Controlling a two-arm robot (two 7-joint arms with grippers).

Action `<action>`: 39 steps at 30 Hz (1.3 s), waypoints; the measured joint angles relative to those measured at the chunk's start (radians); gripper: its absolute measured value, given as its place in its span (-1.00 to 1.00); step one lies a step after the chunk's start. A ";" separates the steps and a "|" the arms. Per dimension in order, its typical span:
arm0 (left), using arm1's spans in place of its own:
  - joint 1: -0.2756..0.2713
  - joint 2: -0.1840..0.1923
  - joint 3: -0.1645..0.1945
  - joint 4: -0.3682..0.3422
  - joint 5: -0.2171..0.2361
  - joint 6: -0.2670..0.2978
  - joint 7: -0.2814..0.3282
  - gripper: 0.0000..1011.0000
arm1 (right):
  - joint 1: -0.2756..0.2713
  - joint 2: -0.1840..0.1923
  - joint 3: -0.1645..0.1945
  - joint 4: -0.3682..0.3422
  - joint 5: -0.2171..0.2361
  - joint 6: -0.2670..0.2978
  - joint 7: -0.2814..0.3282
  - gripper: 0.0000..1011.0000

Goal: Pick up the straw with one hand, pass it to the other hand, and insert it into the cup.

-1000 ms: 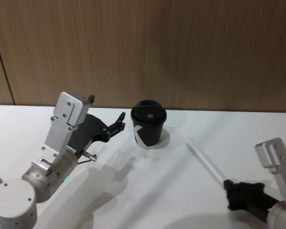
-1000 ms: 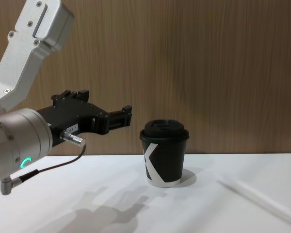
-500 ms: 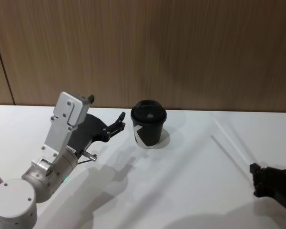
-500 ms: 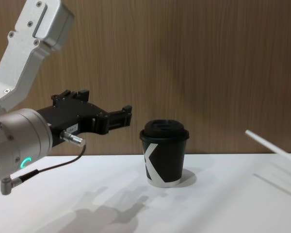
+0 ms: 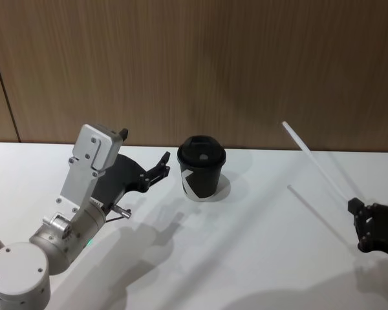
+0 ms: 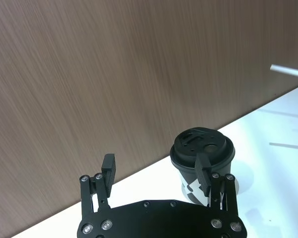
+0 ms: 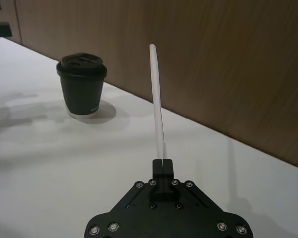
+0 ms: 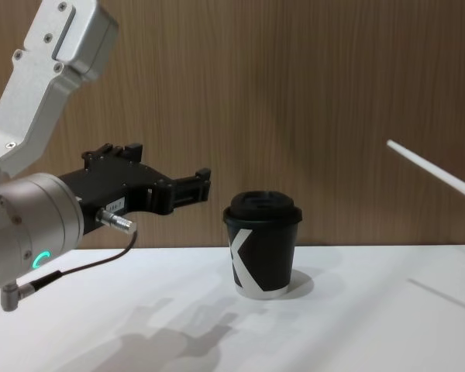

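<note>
Right wrist view: right end effector (image 7: 163,163) clamps thin white straw (image 7: 156,94); left end effector (image 6: 155,166) agape near domed-lid cup (image 6: 202,148).

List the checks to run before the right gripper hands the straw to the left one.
1. Straw clamped in the right gripper: ok, shut on its lower end.
2. Straw clear of the table: ok, tilted up in the air.
3. Left gripper open to receive: ok, jaws apart.
4. Straw between the left gripper's jaws: not ok, they are on opposite sides of the cup.
5. Cup upright, lid on: ok.
6. Lid hole fits the straw: cannot tell.
</note>
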 joint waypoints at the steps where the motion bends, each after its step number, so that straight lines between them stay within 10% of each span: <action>1: 0.000 0.000 0.000 0.000 0.000 0.000 0.000 0.98 | 0.002 0.007 0.000 0.001 0.004 -0.020 0.012 -1.00; 17: 0.000 0.000 0.000 0.000 0.000 0.000 0.000 0.98 | 0.061 0.055 -0.038 0.008 0.066 -0.176 0.164 -1.00; 39: 0.000 0.000 0.000 0.000 0.000 0.000 0.000 0.98 | 0.164 0.047 -0.140 -0.008 0.157 -0.190 0.284 -1.00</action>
